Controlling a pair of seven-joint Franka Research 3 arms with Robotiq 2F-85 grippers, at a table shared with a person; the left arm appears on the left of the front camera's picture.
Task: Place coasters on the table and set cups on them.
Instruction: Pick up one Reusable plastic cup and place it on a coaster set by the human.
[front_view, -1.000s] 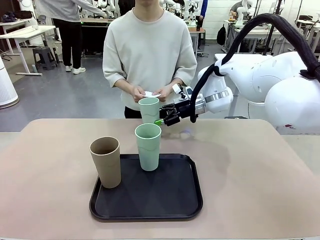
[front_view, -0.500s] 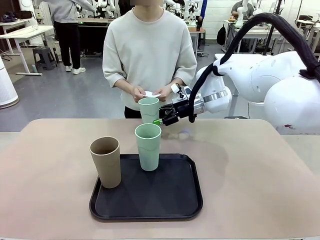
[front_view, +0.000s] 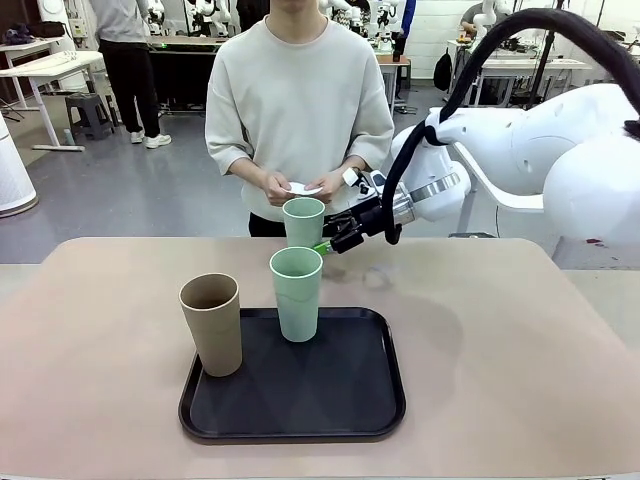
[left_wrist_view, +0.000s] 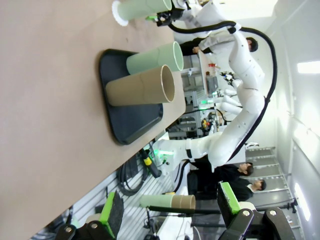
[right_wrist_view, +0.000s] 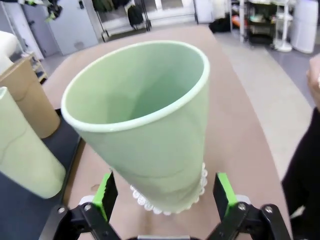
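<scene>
**One mint cup set on its coaster, right gripper spread around it**

A large beige table (front_view: 520, 340) with rounded corners is seen in a busy workshop room, and a person is stood at its far edge. A black tray (front_view: 340, 400) is laid near the middle of the near edge. At the tray's left side a tan cup (front_view: 211, 325) is stood upright. At the middle of the tray's far side a mint cup (front_view: 297, 293) is stood upright as well.

A second mint cup (front_view: 304, 222) is placed beyond the tray, close to the table's far edge and just in front of the person. In the right wrist view it is shown upright on a coaster (right_wrist_view: 199, 192), whose lacy rim is seen around its base.

The right gripper (front_view: 322, 245) is brought in low from the right, beside this cup. Its green pads (right_wrist_view: 223, 192) are shown on either side of the cup's lower part. The jaws are spread wide, and a narrow gap is left at each wall, so nothing is clasped.

A paper coaster (front_view: 300, 188) is held between the person's hands (front_view: 275, 187), above the far edge.

In the left wrist view the left gripper (left_wrist_view: 170, 207) is seen well apart from the tray. Its fingers are parted and nothing is held between them.
</scene>
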